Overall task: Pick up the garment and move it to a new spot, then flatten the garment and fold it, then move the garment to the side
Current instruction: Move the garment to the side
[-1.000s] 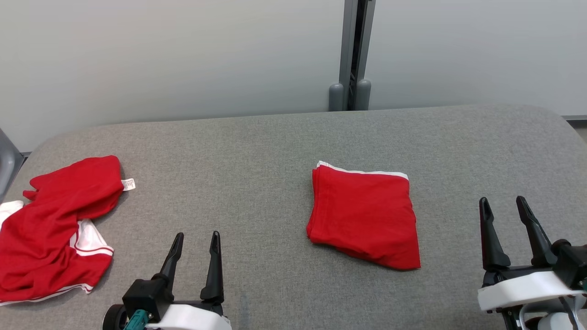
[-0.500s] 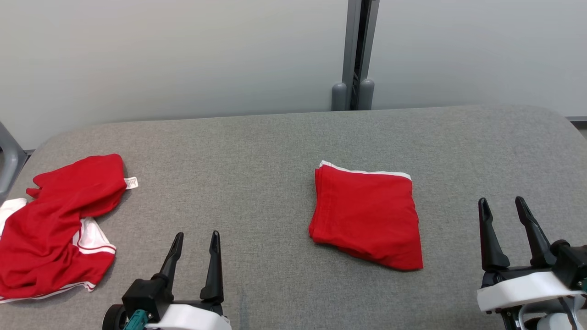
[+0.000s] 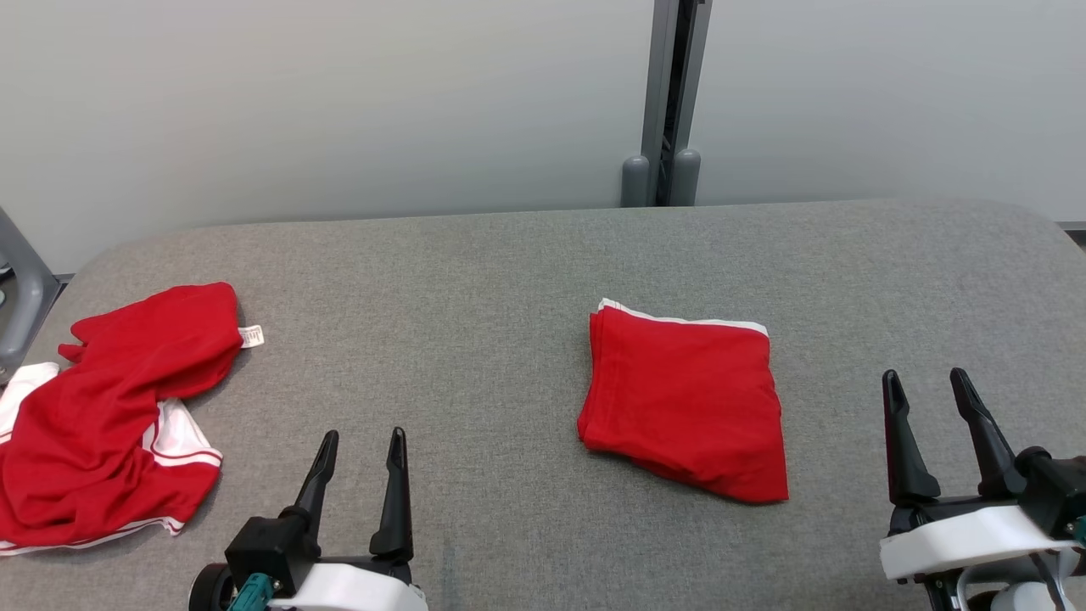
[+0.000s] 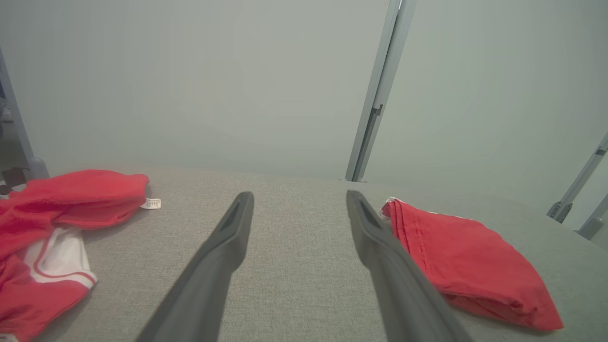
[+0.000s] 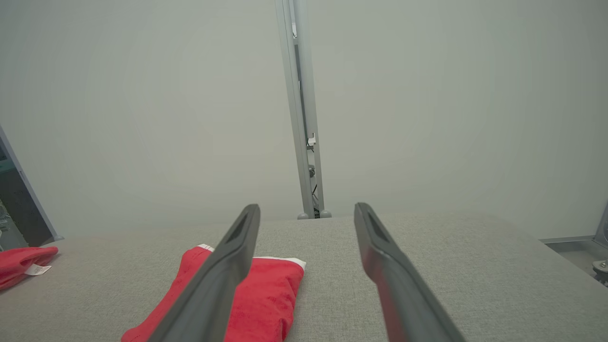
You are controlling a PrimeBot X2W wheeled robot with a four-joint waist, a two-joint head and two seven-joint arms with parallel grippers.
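A folded red garment [image 3: 685,397] with a white edge lies right of the middle of the grey table [image 3: 475,280]. It also lies at the right of the left wrist view as the folded garment [image 4: 468,266], and low left in the right wrist view [image 5: 256,299]. A crumpled red and white garment [image 3: 110,416] lies in a heap at the table's left edge, also seen as the heap [image 4: 52,228]. My left gripper [image 3: 363,441] is open near the front edge, empty. My right gripper [image 3: 925,382] is open at the front right, beside the folded garment, apart from it.
A grey post [image 3: 670,102] stands behind the table against a pale wall. A grey frame part [image 3: 21,288] shows past the table's left edge. The table's right end is rounded [image 3: 1044,229].
The whole head view has shifted slightly rightward, so the camera has turned a little to the left. Both grippers and both garments keep their places.
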